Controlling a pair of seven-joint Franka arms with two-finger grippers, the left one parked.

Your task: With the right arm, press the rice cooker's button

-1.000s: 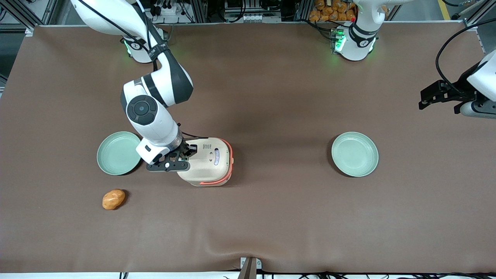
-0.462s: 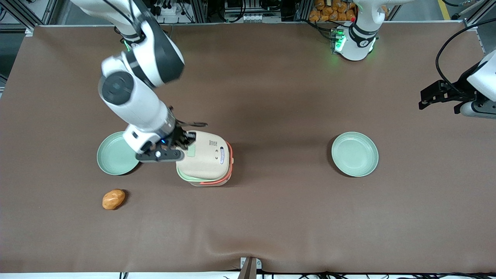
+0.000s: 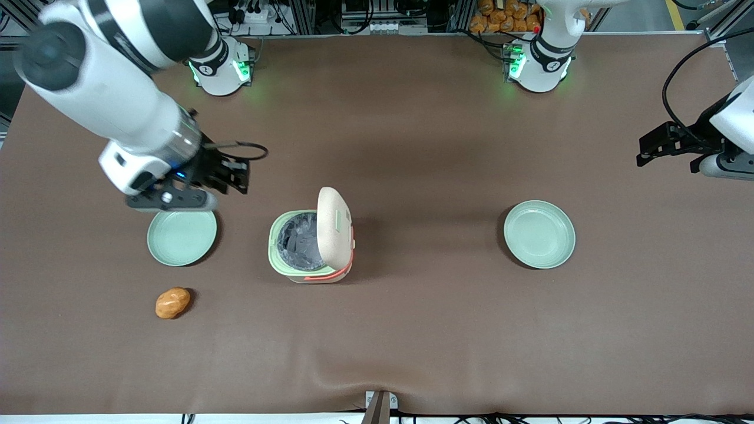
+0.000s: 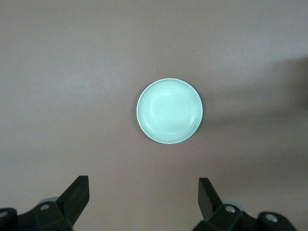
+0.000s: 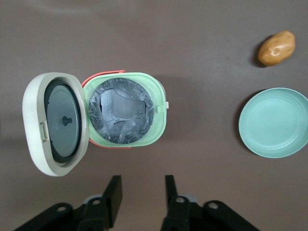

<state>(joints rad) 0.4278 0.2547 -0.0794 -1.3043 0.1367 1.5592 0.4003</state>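
Observation:
The rice cooker [image 3: 297, 240] stands near the middle of the table with its cream lid [image 3: 334, 227] swung upright, so the pale green rim and silvery pot show. In the right wrist view the cooker [image 5: 125, 113] lies open, with the lid [image 5: 57, 122] hinged to one side. My right arm [image 3: 118, 100] is raised toward the working arm's end of the table. Its gripper [image 3: 235, 175] hangs well clear of the cooker, farther from the front camera than the nearby plate. The gripper [image 5: 143, 185] is open, with nothing between its fingers.
A pale green plate [image 3: 181, 237] lies beside the cooker toward the working arm's end and shows in the right wrist view [image 5: 274, 122]. An orange-brown lump [image 3: 172, 302] lies nearer the front camera. A second plate [image 3: 539, 234] lies toward the parked arm's end.
The cooker's lid has sprung from shut to fully upright. My gripper has left the cooker, rising and moving back toward the working arm's end of the table.

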